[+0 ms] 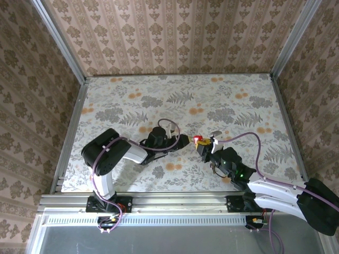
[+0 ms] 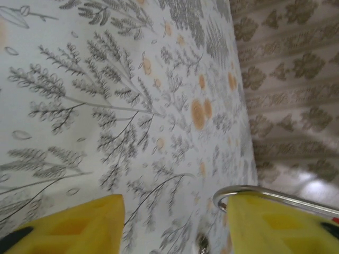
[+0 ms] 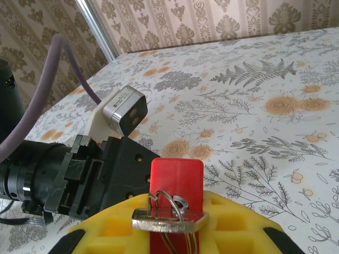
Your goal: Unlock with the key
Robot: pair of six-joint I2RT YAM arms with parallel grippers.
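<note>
My right gripper point(image 3: 177, 211) is shut on a small red key tag point(image 3: 176, 177), its yellow fingers point(image 3: 114, 227) pressed against both sides. The key point(image 3: 168, 223), thin grey metal with a wire ring through its head, sits against the tag's near face. In the top view the tag point(image 1: 198, 139) hangs between the two grippers at the table's middle. My left gripper point(image 1: 184, 141) points at it from the left. In the left wrist view its yellow fingers point(image 2: 69, 225) stand apart, open, over bare tabletop. The silver metal point(image 2: 254, 191) curves just beside the right finger.
The floral table point(image 1: 159, 100) is walled with patterned paper on three sides, with metal rails along its edges. The left wrist's black body and camera point(image 3: 124, 110) lie close in front of the right gripper. A purple cable point(image 1: 249, 140) arcs over the right arm.
</note>
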